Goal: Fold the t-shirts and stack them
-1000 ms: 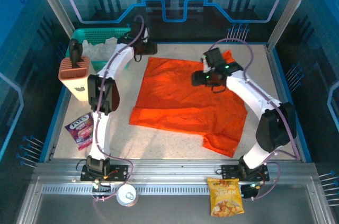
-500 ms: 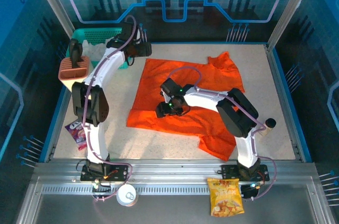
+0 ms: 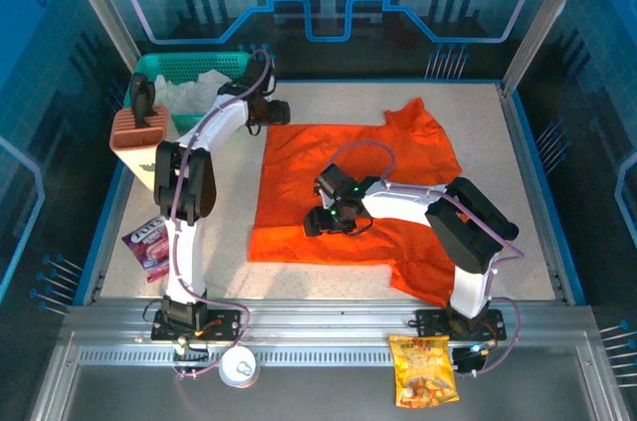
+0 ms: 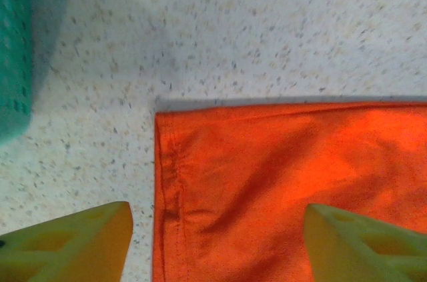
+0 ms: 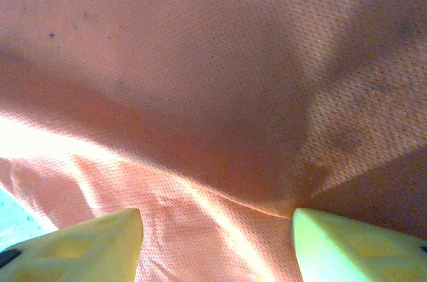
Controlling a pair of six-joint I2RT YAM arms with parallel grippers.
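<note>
Orange t-shirt (image 3: 299, 192) lay spread out on the worktop (image 3: 508, 172), centre to right of centre, one layer as far as I could see and not yet folded. Far edge was straight. One lobe of cloth stuck out at the far right, another bunched at the near right corner.

Left end effector (image 3: 269, 110) was at the shirt's far-left corner, open. In the left wrist view one fingertip (image 4: 73, 242) sat over bare worktop and the other over cloth, so the hemmed corner lay in the gap between them. Nothing was gripped. Couldn't tell whether the tips touched down.

Right end effector (image 3: 317, 223) was low over the middle of the shirt, left of its centre. Jaws were apart, with nothing pinched between them. The right wrist view had cloth very close to the lens, with a crease running toward the right fingertip (image 5: 353, 242). Contact with the cloth: couldn't tell.

Teal mesh basket (image 3: 189, 67) with white stuff in it stood in the far-left corner, clear of the shirt. A brown holder (image 3: 139, 137) stood just beside it. A purple snack pack (image 3: 149, 239) lay at the left edge. On the near rail were an orange-yellow snack bag (image 3: 423, 369) and a small white round thing (image 3: 239, 368).
</note>
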